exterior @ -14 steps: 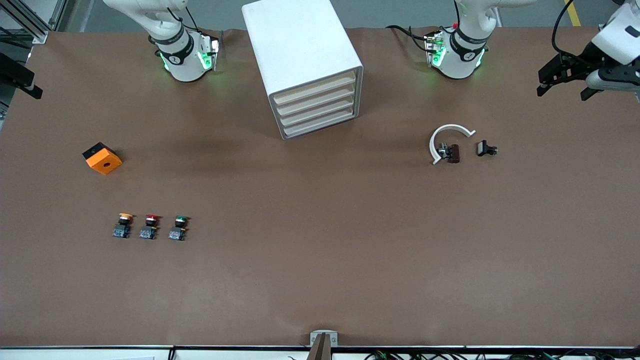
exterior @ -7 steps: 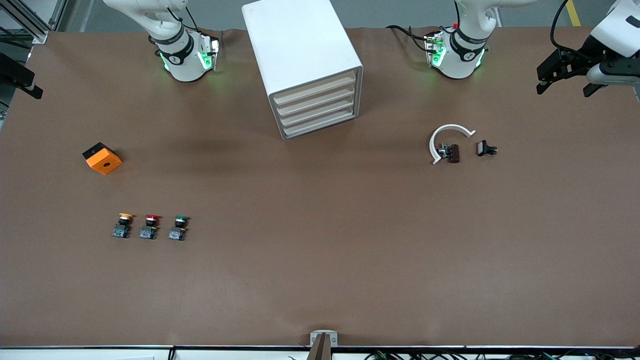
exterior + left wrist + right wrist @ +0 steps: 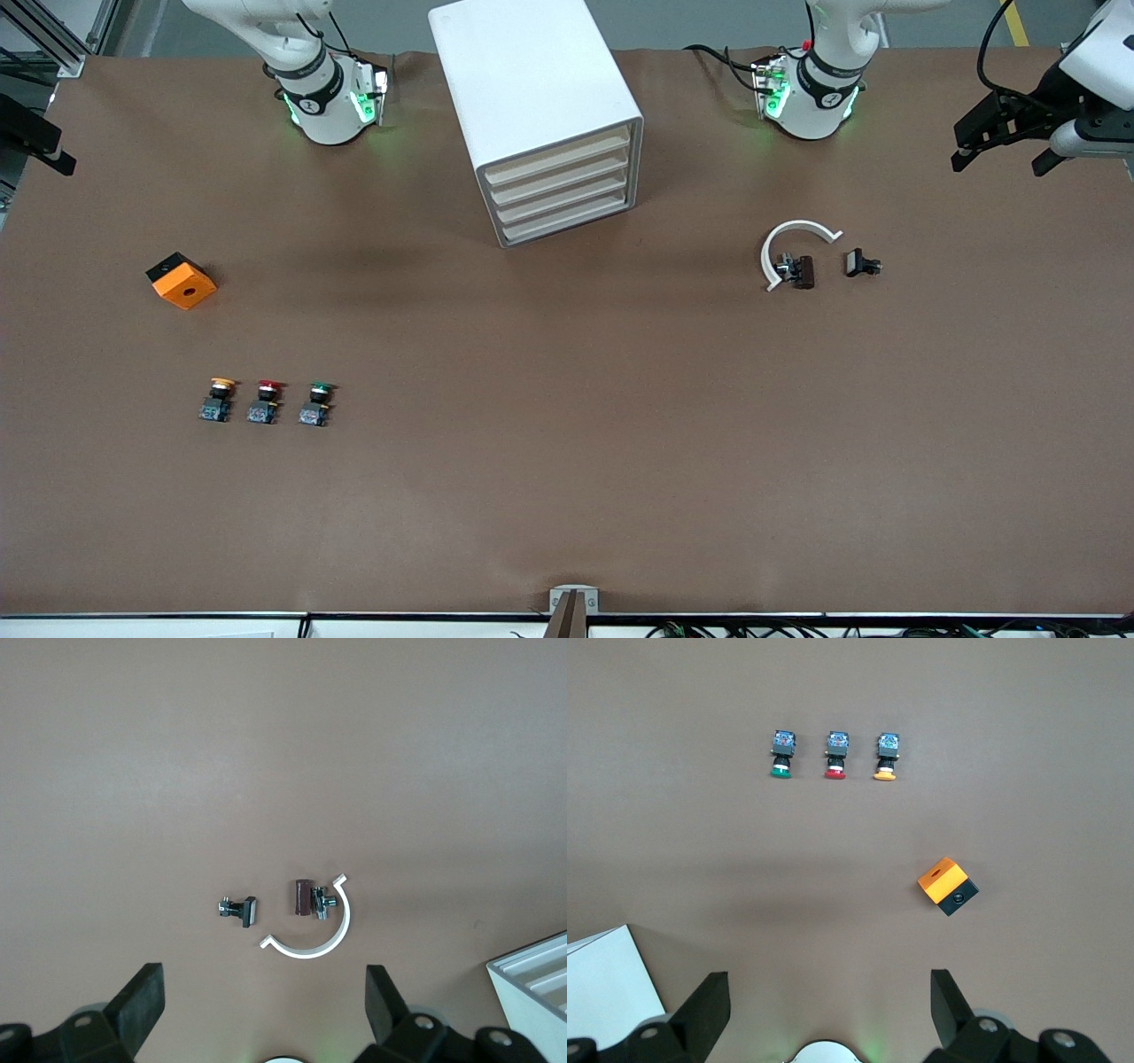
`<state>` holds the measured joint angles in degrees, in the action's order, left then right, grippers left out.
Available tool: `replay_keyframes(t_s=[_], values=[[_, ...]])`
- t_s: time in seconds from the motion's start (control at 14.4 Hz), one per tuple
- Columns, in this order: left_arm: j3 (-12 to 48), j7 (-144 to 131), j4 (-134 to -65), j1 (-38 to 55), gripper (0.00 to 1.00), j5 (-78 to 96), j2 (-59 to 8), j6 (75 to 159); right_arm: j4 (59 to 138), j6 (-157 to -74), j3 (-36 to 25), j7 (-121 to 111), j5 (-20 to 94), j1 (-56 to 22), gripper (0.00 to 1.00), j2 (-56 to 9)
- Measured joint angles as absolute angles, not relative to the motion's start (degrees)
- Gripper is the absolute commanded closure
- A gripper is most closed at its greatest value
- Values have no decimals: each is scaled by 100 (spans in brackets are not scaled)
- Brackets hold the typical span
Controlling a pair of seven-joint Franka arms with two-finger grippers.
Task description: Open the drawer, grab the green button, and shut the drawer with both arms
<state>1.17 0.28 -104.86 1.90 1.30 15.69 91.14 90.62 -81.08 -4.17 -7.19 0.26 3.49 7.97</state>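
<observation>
- Since every drawer of the white drawer cabinet [image 3: 540, 115], at the top centre of the frame, is shut, one arm should steady it while the other pulls.
- The left gripper [image 3: 266, 988] and the right gripper [image 3: 828, 992] both hang with fingers apart.
- The green button [image 3: 316, 404] lies on the table, low in the frame, toward the right arm's end.

a brown table [image 3: 567, 461] carries a white drawer cabinet [image 3: 540, 115] between the arm bases. toward the right arm's end lie an orange block [image 3: 181, 281] and — nearer the front camera — three buttons in a row: yellow-capped button [image 3: 217, 400], red-capped button [image 3: 265, 401], the button [image 3: 316, 403]. toward the left arm's end: a white curved clip [image 3: 791, 246] with a brown part [image 3: 802, 271] — and a small black part [image 3: 860, 263].
</observation>
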Motion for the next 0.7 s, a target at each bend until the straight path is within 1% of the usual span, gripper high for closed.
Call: replay_keyframes(t_s=[0.35, 0.7], values=[[117, -40, -10456, 188, 0, 130, 1466, 9115, 9062, -8108, -417, -719, 26, 349, 0, 797], [117, -40, -10063, 188, 0, 130, 1127, 9115, 9062, -8109, -417, -719, 26, 349, 0, 797]])
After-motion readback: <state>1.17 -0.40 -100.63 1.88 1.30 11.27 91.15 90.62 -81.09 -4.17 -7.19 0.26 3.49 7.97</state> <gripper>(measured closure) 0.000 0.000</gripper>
